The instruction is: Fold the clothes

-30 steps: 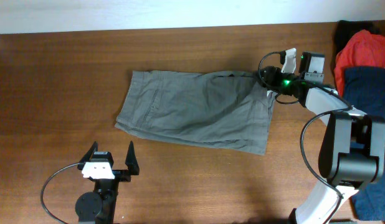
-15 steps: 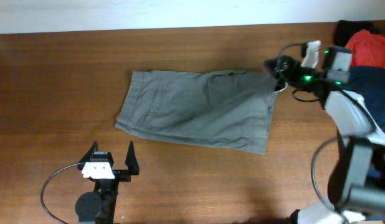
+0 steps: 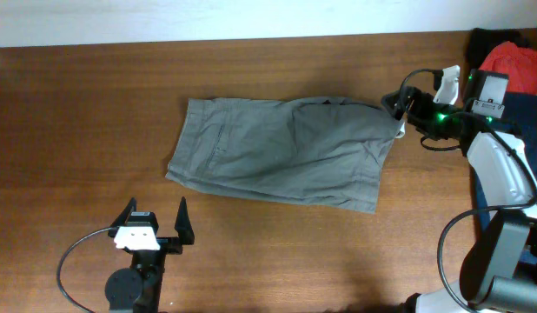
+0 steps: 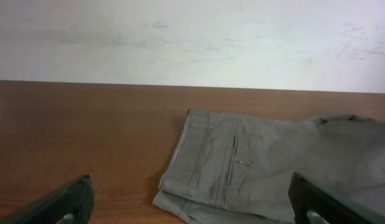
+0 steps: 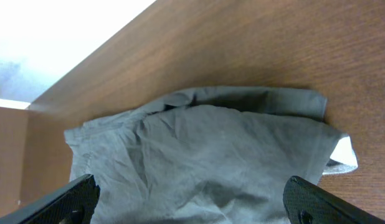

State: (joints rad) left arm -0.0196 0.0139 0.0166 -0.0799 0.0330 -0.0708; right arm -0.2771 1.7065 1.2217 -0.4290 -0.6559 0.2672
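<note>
Overhead view has the shorts (image 3: pixel 277 152) spread out flat across the middle of the table (image 3: pixel 95 104), long side running left to right, with a few soft wrinkles toward the right end. The right gripper (image 3: pixel 399 104) is parked at the upper right corner of the fabric, right by the small white tag (image 3: pixel 401 132) poking out from the edge. On the right wrist cam its fingers (image 5: pixel 71 198) sit way out at the bottom corners of the frame, so it's wide open with nothing pinched, and the cloth corner lies just ahead of it.

The left gripper (image 3: pixel 156 213) is down in the lower left of the frame, below the shorts and clear of them. It's also spread fully open and empty. Its own cam just looks across bare wood at the left end of the shorts, pocket seam and all.

My read is that no fold is actually under way yet. This looks like the lining-up-on-a-corner step. Next the right fingers need to drop onto that upper right corner, close on the whole edge rather than just the top layer, then lift and carry it over toward the left end. The left arm could grab the lower right corner or pin the far end so nothing slides. The red garment (image 3: pixel 512 65) and dark blue garment (image 3: pixel 520 122) at the right edge are close to the right arm, so snagging them is something to watch for.
</note>
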